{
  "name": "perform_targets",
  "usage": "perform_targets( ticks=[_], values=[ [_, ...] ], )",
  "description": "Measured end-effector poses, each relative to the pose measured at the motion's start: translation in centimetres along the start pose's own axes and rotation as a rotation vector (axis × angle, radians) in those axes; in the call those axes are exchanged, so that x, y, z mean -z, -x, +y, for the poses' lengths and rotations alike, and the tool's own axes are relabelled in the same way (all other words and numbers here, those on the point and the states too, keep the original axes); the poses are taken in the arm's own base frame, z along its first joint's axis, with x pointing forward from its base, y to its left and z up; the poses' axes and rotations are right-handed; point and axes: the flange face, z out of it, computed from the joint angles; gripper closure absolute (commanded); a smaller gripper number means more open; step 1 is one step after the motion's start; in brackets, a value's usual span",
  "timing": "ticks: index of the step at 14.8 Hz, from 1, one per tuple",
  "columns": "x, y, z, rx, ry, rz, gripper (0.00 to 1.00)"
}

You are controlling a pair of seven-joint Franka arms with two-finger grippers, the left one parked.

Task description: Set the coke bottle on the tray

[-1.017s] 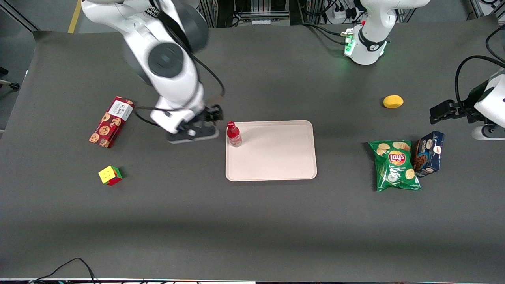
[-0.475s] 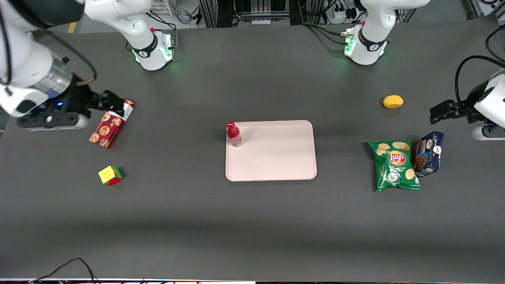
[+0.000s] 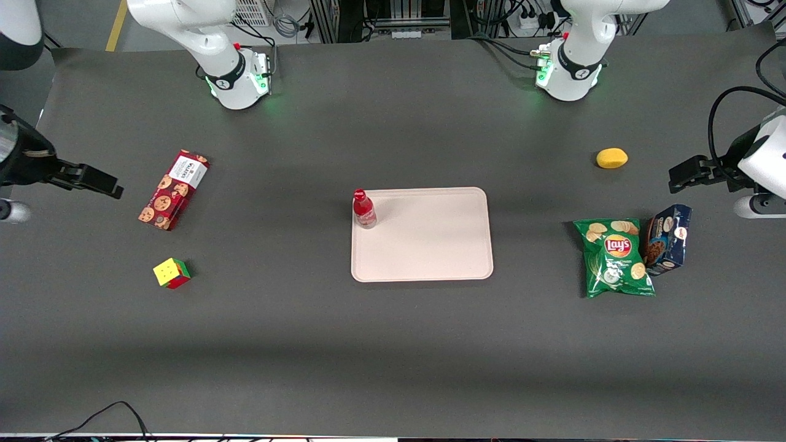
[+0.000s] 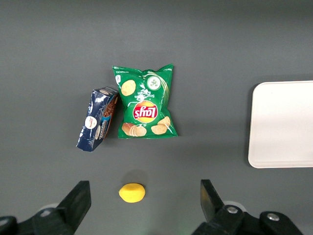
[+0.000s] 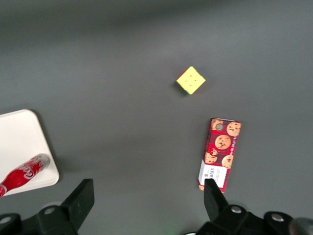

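The coke bottle point(image 3: 364, 209), small and red with a red cap, stands upright on the pale pink tray point(image 3: 430, 245), just inside the tray corner nearest the working arm. In the right wrist view the coke bottle point(image 5: 22, 175) shows on that corner of the tray point(image 5: 19, 139). My gripper point(image 3: 104, 186) hangs high at the working arm's end of the table, well away from the tray. It is open point(image 5: 147, 196), with only bare table between its fingers.
A red cookie box point(image 3: 174, 189) and a colour cube point(image 3: 172, 272) lie between the gripper and the tray. Toward the parked arm's end lie a green Lay's bag point(image 3: 616, 258), a blue box point(image 3: 668, 239) and a yellow lemon point(image 3: 611, 158).
My gripper has pulled back from beside the bottle, past the cookie box, to the working arm's end of the table. The bottle has stayed standing on the tray.
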Motion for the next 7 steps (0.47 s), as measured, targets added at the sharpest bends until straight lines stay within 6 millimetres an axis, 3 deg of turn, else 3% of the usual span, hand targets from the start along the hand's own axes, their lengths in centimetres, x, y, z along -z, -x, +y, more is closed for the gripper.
perform_targets(
  ticks=[3, 7],
  values=[
    [0.5, -0.3, 2.1, -0.038, 0.000, 0.010, 0.00],
    [0.5, -0.4, 2.7, -0.047, 0.001, 0.011, 0.00]
  ],
)
